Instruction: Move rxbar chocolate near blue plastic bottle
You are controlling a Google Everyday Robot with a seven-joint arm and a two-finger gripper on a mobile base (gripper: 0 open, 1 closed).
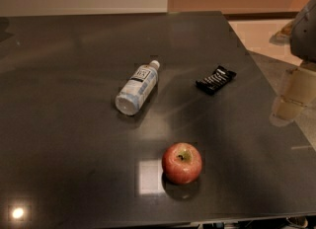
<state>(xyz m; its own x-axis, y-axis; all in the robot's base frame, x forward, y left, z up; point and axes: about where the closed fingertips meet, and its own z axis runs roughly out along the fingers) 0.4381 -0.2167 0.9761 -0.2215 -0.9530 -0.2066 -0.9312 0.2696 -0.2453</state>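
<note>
Gripper [292,97] at right edge; it is open. Flat rxbar chocolate [216,80] may slip; lying blue plastic bottle [137,89] could roll if bumped.

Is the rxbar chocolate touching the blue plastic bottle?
Apart: the camera view shows dark table between rxbar chocolate and blue plastic bottle; gripper hangs at right edge.

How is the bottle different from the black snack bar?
The bottle is clear, round and longer; the snack bar is black, flat and shorter. The bottle has a white cap; the snack bar has white lettering. Both lie on the dark table. The claw is at the right edge.
</note>
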